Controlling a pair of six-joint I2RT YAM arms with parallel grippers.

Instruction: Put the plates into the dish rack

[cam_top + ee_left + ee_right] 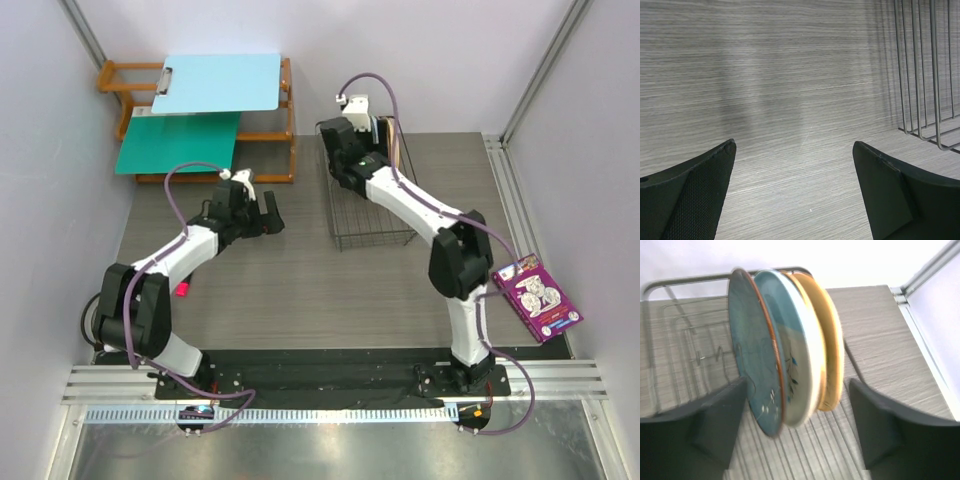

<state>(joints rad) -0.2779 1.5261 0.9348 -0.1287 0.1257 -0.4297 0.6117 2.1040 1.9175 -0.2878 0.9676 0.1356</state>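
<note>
- Finding plates (790, 355) standing on edge, side by side, in far end of dish rack (365, 230).
- Finding dish rack sitting right of wooden rack (288, 100), on table (300, 285).

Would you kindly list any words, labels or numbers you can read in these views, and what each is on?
No text can be read.
Book: the cover print is too small to read.
Clipboards, plates, rack: no lettering shows.

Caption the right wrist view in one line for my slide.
Plates stand on edge, side by side, in the wire dish rack, framed by the open right hand.
</note>
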